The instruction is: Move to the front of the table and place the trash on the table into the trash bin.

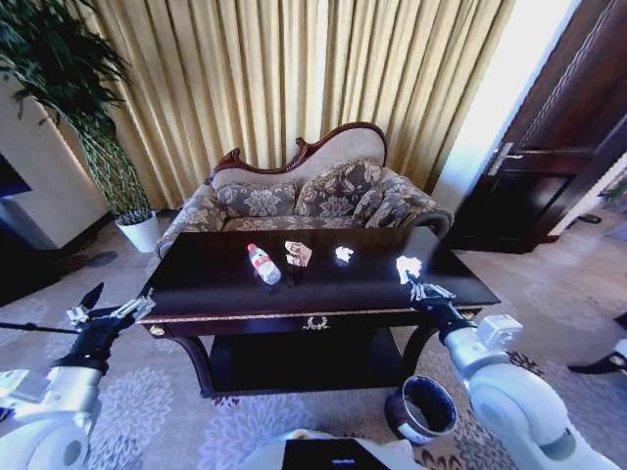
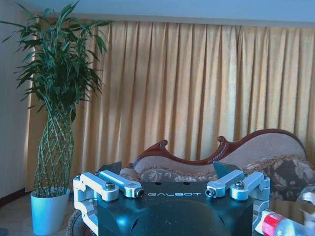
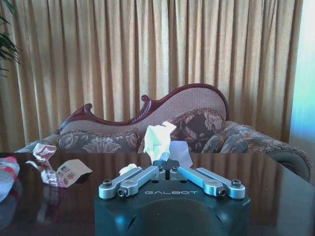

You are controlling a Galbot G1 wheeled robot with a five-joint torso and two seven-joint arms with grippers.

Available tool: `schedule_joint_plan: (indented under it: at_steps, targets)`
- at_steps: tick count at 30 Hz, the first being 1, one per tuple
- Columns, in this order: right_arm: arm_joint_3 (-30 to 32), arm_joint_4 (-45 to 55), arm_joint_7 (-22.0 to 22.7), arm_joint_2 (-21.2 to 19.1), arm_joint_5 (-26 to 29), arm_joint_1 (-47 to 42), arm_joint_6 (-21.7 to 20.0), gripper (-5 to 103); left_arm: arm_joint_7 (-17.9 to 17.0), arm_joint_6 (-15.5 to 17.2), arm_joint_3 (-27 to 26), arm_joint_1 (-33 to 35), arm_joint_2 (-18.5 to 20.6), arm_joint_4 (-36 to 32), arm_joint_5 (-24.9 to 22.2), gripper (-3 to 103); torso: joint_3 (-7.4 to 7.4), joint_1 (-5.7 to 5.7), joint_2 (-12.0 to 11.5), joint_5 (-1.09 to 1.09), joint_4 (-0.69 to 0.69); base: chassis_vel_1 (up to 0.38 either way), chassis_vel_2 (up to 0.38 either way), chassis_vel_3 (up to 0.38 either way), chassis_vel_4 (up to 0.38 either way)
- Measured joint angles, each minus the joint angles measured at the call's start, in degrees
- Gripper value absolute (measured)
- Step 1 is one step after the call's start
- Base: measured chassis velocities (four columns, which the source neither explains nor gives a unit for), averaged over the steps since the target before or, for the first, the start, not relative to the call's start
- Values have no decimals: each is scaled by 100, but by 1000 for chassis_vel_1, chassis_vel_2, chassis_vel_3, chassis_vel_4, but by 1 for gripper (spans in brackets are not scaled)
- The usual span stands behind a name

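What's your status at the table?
Right gripper shut on paper wad above the table. Left gripper open, off the left end. Bottle and wrapper still there. Bin below.

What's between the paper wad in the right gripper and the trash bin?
The table's front right edge. The right gripper holds a white paper wad above the table's front right corner; the trash bin stands open on the carpet just below, beside the table leg.
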Motion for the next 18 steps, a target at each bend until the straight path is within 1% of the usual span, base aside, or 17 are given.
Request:
schedule_joint_plan:
  at_steps: [9, 12, 15, 16, 18]
  targets:
    - [-39, -10, -47, 110, -56, -29, 0, 0, 39, -24, -19, 10, -1, 36, -7, 100, -1, -4, 2, 0, 0, 148, -152, -140, 157]
    - [-39, -59, -49, 153, -87, -51, -30, 0, 41, -37, -22, 11, -2, 46, -7, 100, -1, -4, 2, -1, 0, 96, -57, -55, 88]
    - [29, -214, 90, 306, -144, -209, -206, 0, 40, -46, -71, 14, 16, 39, -31, 100, -1, -4, 2, -1, 1, 0, 0, 0, 0]
    - [29, -214, 90, 306, -144, -209, -206, 0, 40, -46, -71, 14, 16, 39, -31, 100, -1, -4, 2, -1, 1, 0, 0, 0, 0]
    - [126, -378, 133, 452, -209, -415, -223, 0, 38, -46, -130, 7, 57, 20, -93, 100, 0, 0, 0, 0, 0, 0, 0, 0, 0]
